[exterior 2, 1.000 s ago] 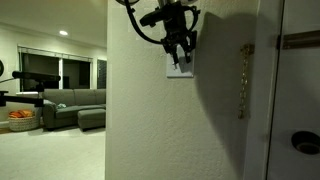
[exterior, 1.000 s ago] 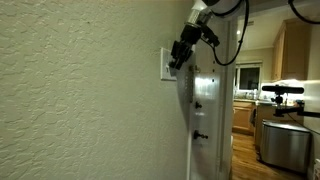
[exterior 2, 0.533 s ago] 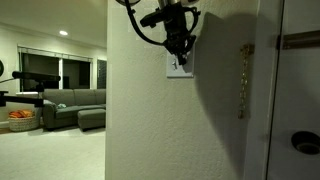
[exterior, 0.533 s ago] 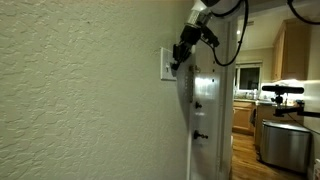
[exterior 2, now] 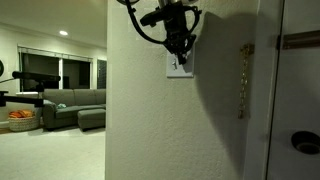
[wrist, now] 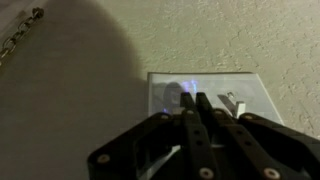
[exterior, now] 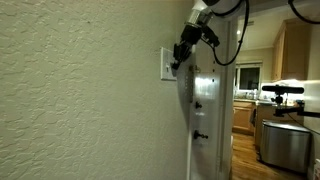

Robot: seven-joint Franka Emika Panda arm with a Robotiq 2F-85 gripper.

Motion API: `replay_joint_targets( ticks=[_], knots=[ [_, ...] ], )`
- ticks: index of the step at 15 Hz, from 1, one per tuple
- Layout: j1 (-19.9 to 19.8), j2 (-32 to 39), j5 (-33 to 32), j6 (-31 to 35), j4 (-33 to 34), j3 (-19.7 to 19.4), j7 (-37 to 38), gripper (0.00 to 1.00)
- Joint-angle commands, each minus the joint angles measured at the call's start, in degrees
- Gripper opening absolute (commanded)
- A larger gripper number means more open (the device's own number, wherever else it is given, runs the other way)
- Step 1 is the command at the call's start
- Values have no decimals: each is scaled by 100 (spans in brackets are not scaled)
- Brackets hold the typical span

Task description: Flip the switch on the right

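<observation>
The textured wall lay ahead of the gripper, which slanted steeply down toward it, probably so its tips could push a small lever. The white wall plate sat right under and around those tips. The gripper was drawn narrow, its fingers together, holding nothing. In the wrist view the switch stood just right of the tips, apparently untouched. A second toggle sat just left.
</observation>
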Motion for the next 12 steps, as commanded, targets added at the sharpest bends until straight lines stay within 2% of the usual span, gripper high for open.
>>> replay_joint_targets(
  ticks=[1,12],
  knots=[
    [-80,-406,40,-344,-209,-48,-249,7],
    [-103,-512,19,-530,-154,-80,-430,6]
  ],
)
